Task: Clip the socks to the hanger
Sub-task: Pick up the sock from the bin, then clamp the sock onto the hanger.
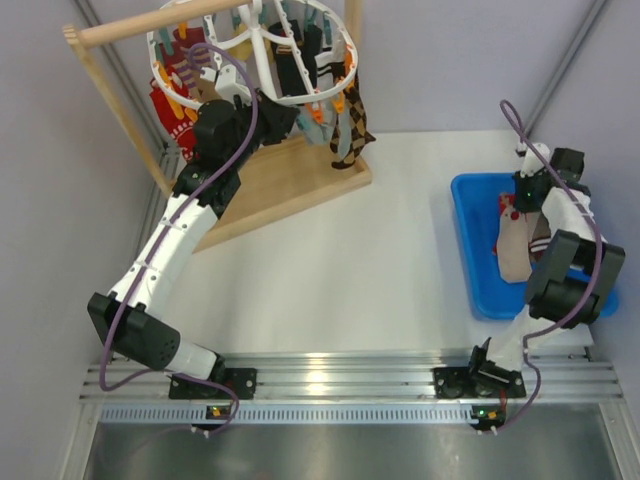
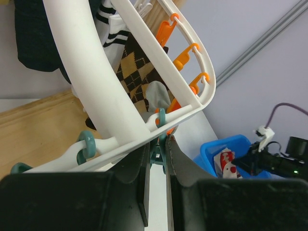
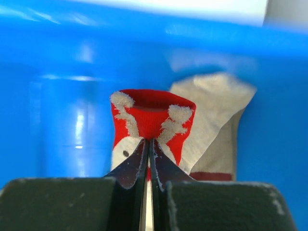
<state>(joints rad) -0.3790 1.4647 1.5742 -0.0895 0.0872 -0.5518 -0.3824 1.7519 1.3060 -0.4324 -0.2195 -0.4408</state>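
Note:
The white oval hanger [image 1: 300, 100] hangs from a wooden rod, with several patterned socks clipped to it, among them an argyle sock [image 1: 352, 125]. My left gripper [image 1: 222, 85] is up at the ring. In the left wrist view the gripper [image 2: 161, 142] is shut on a teal peg [image 2: 159, 154] under the hanger rim [image 2: 91, 62]. My right gripper [image 1: 517, 200] is over the blue bin. In the right wrist view the gripper [image 3: 149, 140] is shut on the cuff of a red-and-white sock [image 3: 154, 115]. A beige sock with a dark red stripe [image 3: 216, 120] lies behind it.
The wooden rod [image 1: 150, 25] and its tray base [image 1: 290, 190] stand at the back left. The blue bin [image 1: 470, 250] sits at the right edge of the table. Orange pegs [image 2: 183, 57] line the ring. An argyle sock [image 2: 137, 77] hangs behind the rim.

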